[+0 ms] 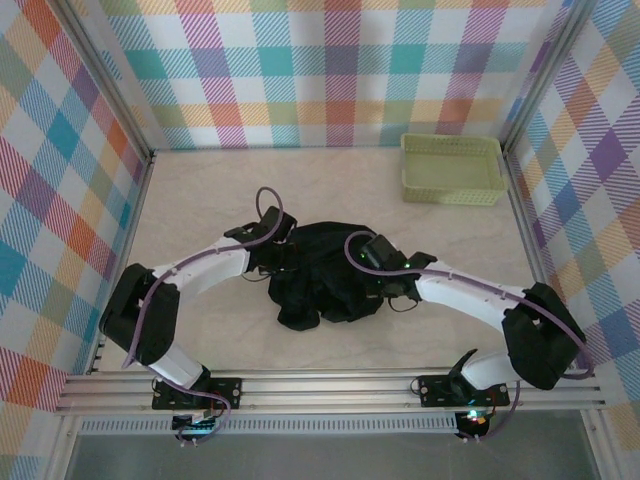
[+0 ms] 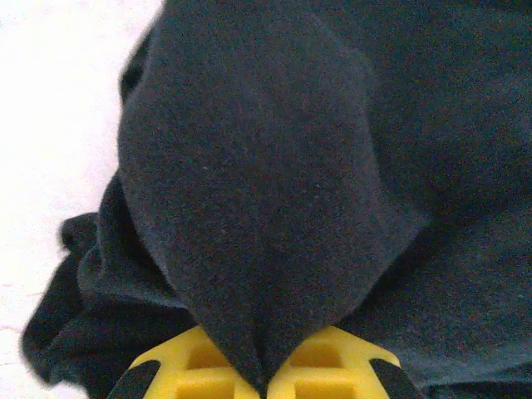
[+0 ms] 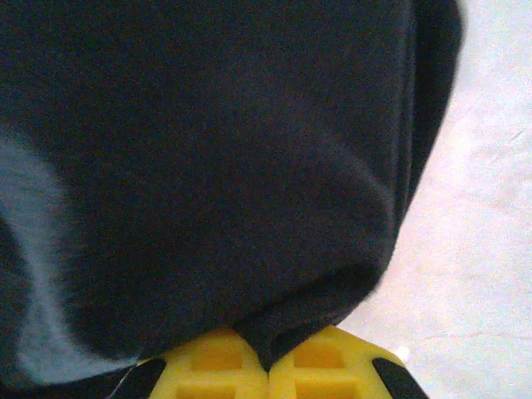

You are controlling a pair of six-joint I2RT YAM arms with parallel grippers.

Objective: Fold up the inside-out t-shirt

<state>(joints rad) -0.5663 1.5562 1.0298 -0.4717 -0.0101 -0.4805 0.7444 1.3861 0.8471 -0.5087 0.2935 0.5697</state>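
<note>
- We see the black t-shirt (image 1: 325,275) bunched in a heap at mid-table. Its long axis runs roughly from 1 o'clock to 7 o'clock, with a tail of cloth trailing toward 7. Which way the collar points we cannot tell.
- The left claw (image 2: 264,381) sits at the heap's 9 o'clock edge, its yellow fingers (image 2: 162,367) pinched together on a peaked fold of fabric.
- The right claw (image 3: 268,370) sits at the heap's 3 o'clock edge, likewise clamped on a rolled edge of cloth.
- Bare table (image 1: 200,200) lies open toward 12 and 6 o'clock. A pale green basket (image 1: 452,170) stands well apart at 2 o'clock, in the far right corner.
</note>
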